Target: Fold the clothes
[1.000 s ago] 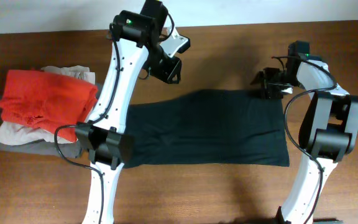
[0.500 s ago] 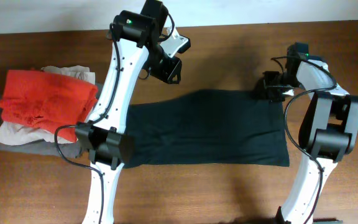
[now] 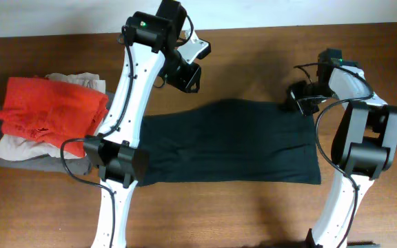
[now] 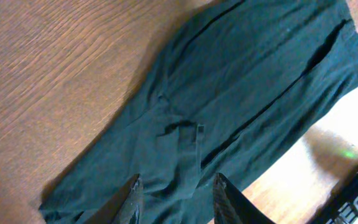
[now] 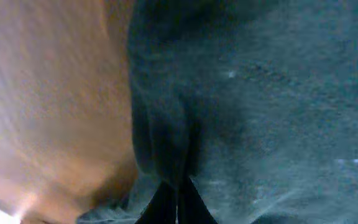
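Observation:
The clothes [image 3: 233, 141] are a black garment lying flat as a long strip across the middle of the wooden table. My right gripper [image 3: 296, 96] sits at its far right corner. In the right wrist view the jaws [image 5: 178, 186] are pressed together, with a ridge of the dark fabric [image 5: 278, 93] pinched between them. My left gripper [image 3: 188, 76] hangs above the table behind the garment's left half. Seen from the left wrist, its fingers [image 4: 176, 183] stand apart with nothing between them, and the wrinkled cloth [image 4: 241, 93] lies below.
A pile of folded garments lies at the left edge, red [image 3: 50, 107] on top of beige [image 3: 12, 147] and grey. Bare wooden table [image 3: 253, 48] stretches behind the black garment, and both arm bases stand at the near edge.
My right gripper has closed its jaws onto the garment's far right corner. The left arm has stayed where it was.

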